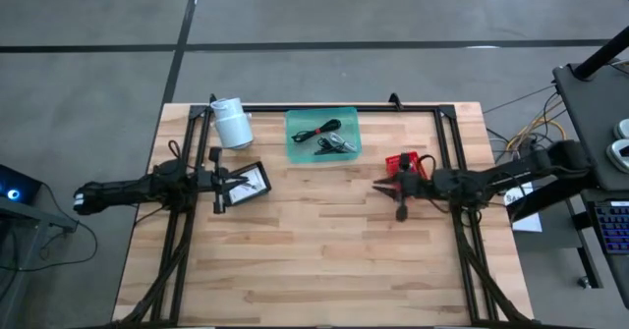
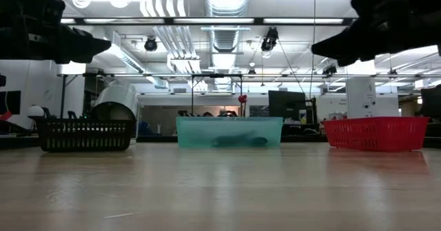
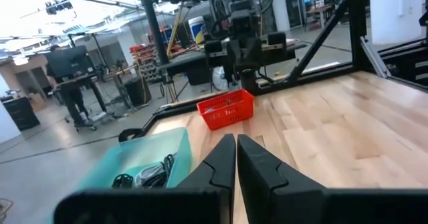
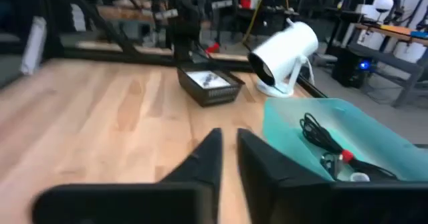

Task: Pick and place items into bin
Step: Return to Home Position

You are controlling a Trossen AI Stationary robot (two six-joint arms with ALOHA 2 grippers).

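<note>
Two dark robot arms reach in over a pale wooden tabletop (image 1: pixel 314 260) from opposite ends. Both hang above the wood.

The left hand (image 1: pixel 234 183) has its fingers (image 3: pixel 214 167) pressed together and holds nothing. Right at its fingertips sits a black bin (image 1: pixel 261 172) with a white packet (image 4: pixel 208 79) lying inside.

The right hand (image 1: pixel 381 186) faces it from across the tabletop, well apart from it. Its fingers (image 4: pixel 204 160) are drawn close, with only a sliver of wood showing between them, and it is empty too. A red bin (image 1: pixel 403 160) stands just beside this hand.

Between the two hands, off to one side toward the tabletop's edge, is a teal bin (image 1: pixel 295 142). It holds a thin black cable (image 1: pixel 314 131) and a second bundle of cable, black and pale grey.

A white cylindrical lamp (image 1: pixel 232 125) stands near the left hand, between the black bin and that same edge.
</note>
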